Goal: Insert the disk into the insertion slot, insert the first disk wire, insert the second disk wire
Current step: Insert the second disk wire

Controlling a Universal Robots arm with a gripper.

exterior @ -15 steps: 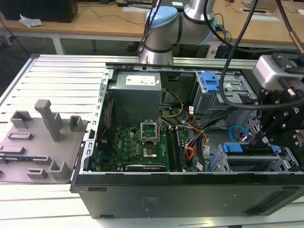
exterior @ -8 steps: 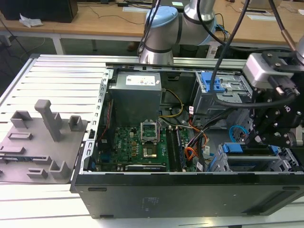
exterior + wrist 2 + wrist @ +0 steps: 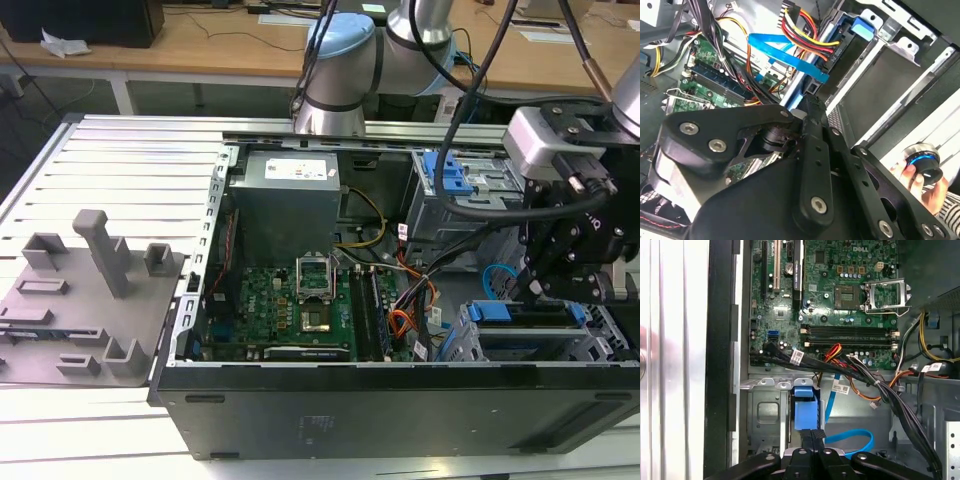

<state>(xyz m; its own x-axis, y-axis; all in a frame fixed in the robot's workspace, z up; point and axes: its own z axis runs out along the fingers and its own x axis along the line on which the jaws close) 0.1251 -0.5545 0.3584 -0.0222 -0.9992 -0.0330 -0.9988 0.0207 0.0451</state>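
Pincer (image 3: 540, 290) poised over disk (image 3: 525, 315) seated in insertion slot (image 3: 470, 345); clenched shut, holding nothing. Probably rigid, fairly heavy, fragile; best held by blue frame edges.

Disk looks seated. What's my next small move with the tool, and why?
The disk sits in the insertion slot, and in the second wrist view the blue wire ends right at the tool tip. So probably a slow, short advance toward the disk's connector edge, watching the wire.
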